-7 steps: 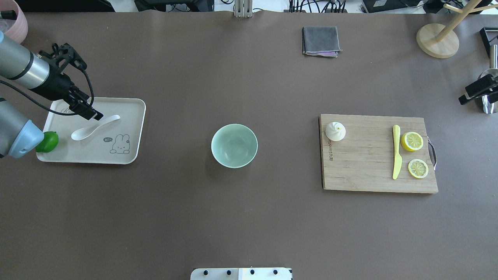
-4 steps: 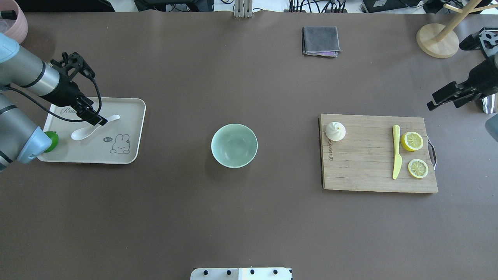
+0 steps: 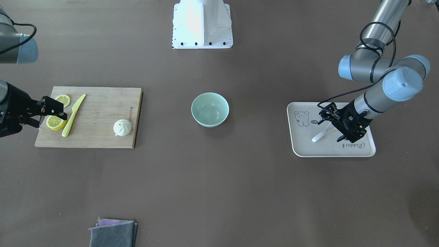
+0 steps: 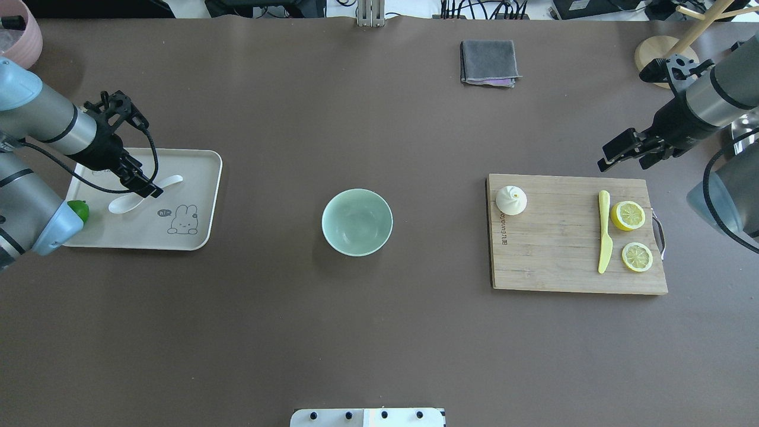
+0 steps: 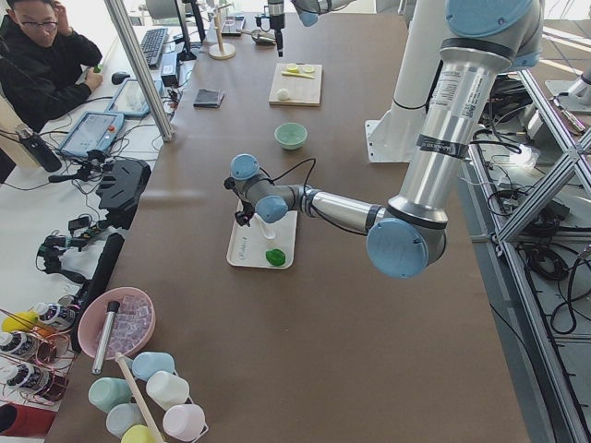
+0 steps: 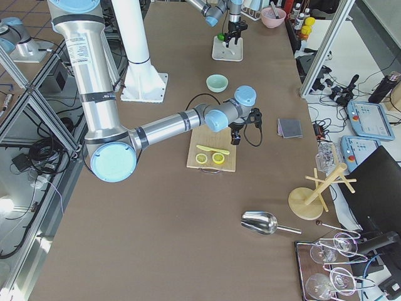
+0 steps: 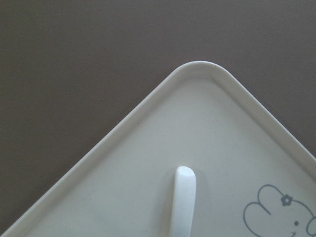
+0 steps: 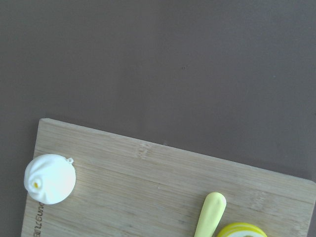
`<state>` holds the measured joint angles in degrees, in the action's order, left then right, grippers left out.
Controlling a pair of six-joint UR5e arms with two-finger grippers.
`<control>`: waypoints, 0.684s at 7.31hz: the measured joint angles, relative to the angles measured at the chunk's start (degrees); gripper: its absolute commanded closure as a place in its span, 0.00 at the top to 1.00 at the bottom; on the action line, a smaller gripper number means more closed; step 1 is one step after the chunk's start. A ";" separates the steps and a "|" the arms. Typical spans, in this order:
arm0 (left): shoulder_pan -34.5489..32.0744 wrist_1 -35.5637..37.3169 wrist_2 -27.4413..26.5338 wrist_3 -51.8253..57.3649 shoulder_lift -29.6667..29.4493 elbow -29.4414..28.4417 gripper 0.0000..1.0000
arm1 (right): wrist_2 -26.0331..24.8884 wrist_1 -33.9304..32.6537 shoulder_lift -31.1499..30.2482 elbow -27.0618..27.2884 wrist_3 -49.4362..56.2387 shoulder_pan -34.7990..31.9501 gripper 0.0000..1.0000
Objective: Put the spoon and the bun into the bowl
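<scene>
The white spoon [image 4: 124, 203] lies on the beige tray [image 4: 195, 237] at the left, and its handle end shows in the left wrist view [image 7: 182, 197]. My left gripper [image 4: 148, 188] hangs right over the spoon's handle; its jaws look open and hold nothing. The mint-green bowl [image 4: 357, 222] stands empty at the table's middle. The white bun [image 4: 511, 200] sits on the wooden board's far-left corner and also shows in the right wrist view [image 8: 50, 177]. My right gripper [image 4: 619, 163] is open and empty above the table just beyond the board's far right edge.
The wooden cutting board [image 4: 563, 267] also carries a yellow knife [image 4: 604, 231] and two lemon halves [image 4: 628, 214]. A green lime [image 4: 77, 210] sits at the tray's left edge. A grey cloth [image 4: 488, 62] and a wooden stand [image 4: 664, 62] lie at the far side.
My left gripper has moved down toward the spoon's handle. My right arm has come in from the right edge toward the board's far right corner.
</scene>
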<state>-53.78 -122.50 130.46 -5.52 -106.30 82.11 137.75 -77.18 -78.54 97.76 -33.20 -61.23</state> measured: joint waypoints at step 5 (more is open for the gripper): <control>1.29 -0.02 -0.55 -0.01 -0.04 -0.18 0.72 | -0.09 0.02 1.37 0.03 -2.49 1.15 1.00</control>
<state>-52.49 -122.52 129.91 -5.54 -106.35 81.93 137.67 -77.17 -77.17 97.79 -35.69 -60.08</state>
